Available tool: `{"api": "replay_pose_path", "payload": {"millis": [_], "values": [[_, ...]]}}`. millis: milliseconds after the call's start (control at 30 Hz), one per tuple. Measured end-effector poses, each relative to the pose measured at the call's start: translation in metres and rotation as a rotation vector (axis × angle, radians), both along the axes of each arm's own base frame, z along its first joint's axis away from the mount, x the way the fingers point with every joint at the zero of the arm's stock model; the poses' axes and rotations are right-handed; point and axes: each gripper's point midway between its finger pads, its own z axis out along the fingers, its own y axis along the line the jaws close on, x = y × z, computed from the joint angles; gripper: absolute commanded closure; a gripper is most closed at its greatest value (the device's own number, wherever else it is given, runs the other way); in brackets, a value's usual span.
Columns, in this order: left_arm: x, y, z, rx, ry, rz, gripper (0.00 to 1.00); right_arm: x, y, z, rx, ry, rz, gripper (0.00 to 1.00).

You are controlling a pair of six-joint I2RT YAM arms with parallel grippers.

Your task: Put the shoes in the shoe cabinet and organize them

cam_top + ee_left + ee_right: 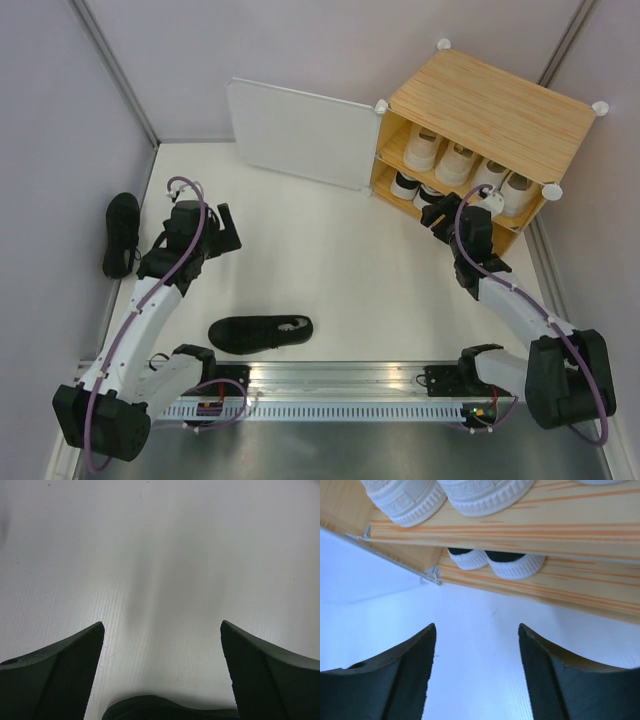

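top external: two black shoes (260, 332) (121, 234) outside cabinet (490, 110)

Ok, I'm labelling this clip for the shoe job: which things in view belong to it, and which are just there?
Job: shoe cabinet; shelved shoes; black shoe at the table's left edge; black shoe near the arm bases.
Just there: metal rail; wall panels.

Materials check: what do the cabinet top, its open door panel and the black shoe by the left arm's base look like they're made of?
Cabinet top: wood or wood-look laminate, matte, going by the orange grain lines.
Door panel: flat white sheet, probably plastic, with an even, dull surface. Not certain.
Black shoe: likely a fabric upper, dull with no shine. Too small in the top view to confirm.
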Motion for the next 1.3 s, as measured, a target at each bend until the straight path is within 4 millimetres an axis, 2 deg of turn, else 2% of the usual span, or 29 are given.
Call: {"api": "replay_pose_path", "payload": {"millis": [67, 100, 233, 367, 500, 633, 833, 1033, 1300], "values": [[0.001, 0.000, -0.003, 0.003, 0.011, 0.001, 0.00, -0.011, -0.001, 0.007, -0.024, 0.007, 0.018, 0.17], [0.001, 0.000, -0.004, 0.004, 0.016, 0.001, 0.00, -0.016, -0.002, 0.009, -0.036, 0.011, 0.027, 0.11], [0.001, 0.000, -0.010, 0.007, 0.035, 0.000, 0.00, -0.037, 0.004, 0.018, -0.081, 0.039, 0.114, 0.06], [0.003, -0.001, -0.016, 0.012, 0.059, 0.000, 0.00, -0.054, 0.028, 0.032, -0.090, 0.047, 0.291, 0.06], [0.003, -0.001, -0.022, 0.016, 0.081, 0.001, 0.00, -0.072, 0.057, 0.038, -0.100, 0.057, 0.477, 0.07], [0.003, 0.000, -0.022, 0.020, 0.083, 0.004, 0.00, -0.091, 0.096, 0.032, -0.151, 0.077, 0.661, 0.07], [0.003, 0.003, -0.022, 0.031, 0.083, 0.015, 0.00, -0.129, 0.175, 0.005, -0.266, 0.166, 0.972, 0.09], [0.002, 0.004, -0.020, 0.035, 0.076, 0.021, 0.00, -0.165, 0.246, -0.009, -0.404, 0.187, 1.209, 0.14], [0.002, 0.004, -0.020, 0.034, 0.074, 0.020, 0.00, -0.206, 0.313, -0.036, -0.562, 0.225, 1.416, 0.21]]}}
